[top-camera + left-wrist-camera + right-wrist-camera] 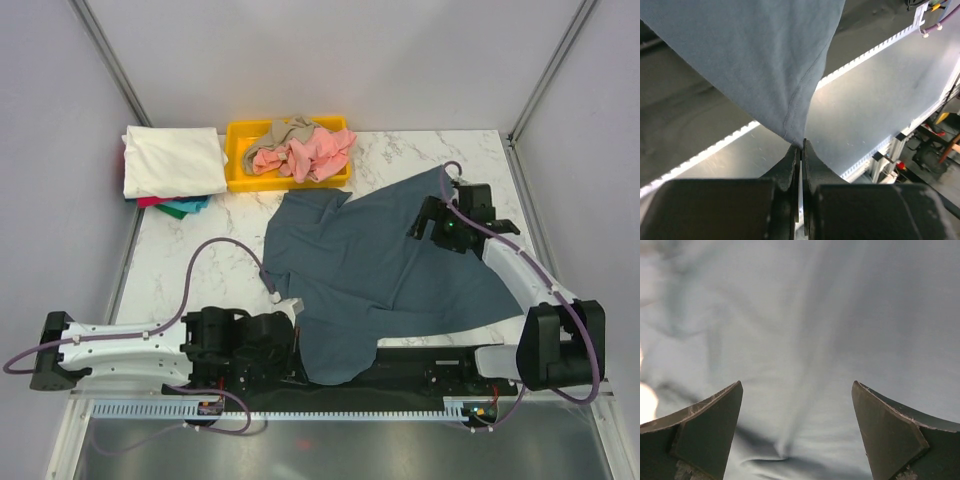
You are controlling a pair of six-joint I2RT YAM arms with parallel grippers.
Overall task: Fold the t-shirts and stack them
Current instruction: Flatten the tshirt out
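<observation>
At 7 o'clock, left pincer (pixel 801 146) clamps the blue shirt (pixel 380 265). At 2 o'clock, right pincer (pixel 797 386) gapes over it

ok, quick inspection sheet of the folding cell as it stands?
Surface: white marble-pattern table, mostly under cloth.
Job's things: slate-blue t-shirt spread, near edge draped over the table front; pink t-shirt and tan t-shirt crumpled in the yellow bin; folded stack far left, cream-white t-shirt on top, red t-shirt and teal t-shirt beneath.
Clutter: yellow bin at far edge.
Grippers: left gripper shut on the slate-blue t-shirt's edge; right gripper open above it.
Cables: purple cable arcs over the table, left side.
Surroundings: grey walls, metal frame posts.
</observation>
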